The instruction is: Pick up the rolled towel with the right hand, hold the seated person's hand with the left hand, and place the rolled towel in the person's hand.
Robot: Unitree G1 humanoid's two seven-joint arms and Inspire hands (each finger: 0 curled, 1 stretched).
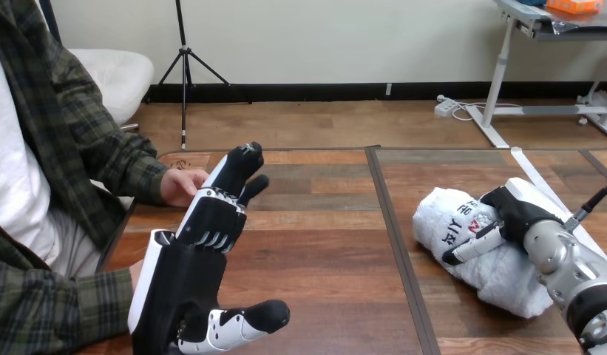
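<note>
Head view: the left hand point(204, 222) rises large at the near left of the table point(322, 244), and its fingers point(237, 166) cover the tips of the person's hand point(180, 186). Whether the two touch there cannot be told. These fingers are straight and spread open, with the thumb splayed out low toward the view's bottom edge, and they hold nothing. The base of this hand is cut off by that edge.

At the right, the right hand point(511, 211) lies on top of the rolled towel point(455, 222), touching it. Its own back hides the underside, so I cannot tell whether it clamps the towel or merely rests there. The silver forearm behind it leaves the towel's near end showing and runs out of view at the lower right corner.

The rolled towel is white, soft and nubbly (terry, by the look), wound into a thick cylinder. It lies slantwise on the table's right half, well apart from the person's hand. There is some print on its top, in large black Korean letters. The table is made of wood-grain planks in brown and reddish tones, split by a dark seam running away from the robot.

Counted: one towel and two robot hands, both of hard black parts with white shells.
</note>
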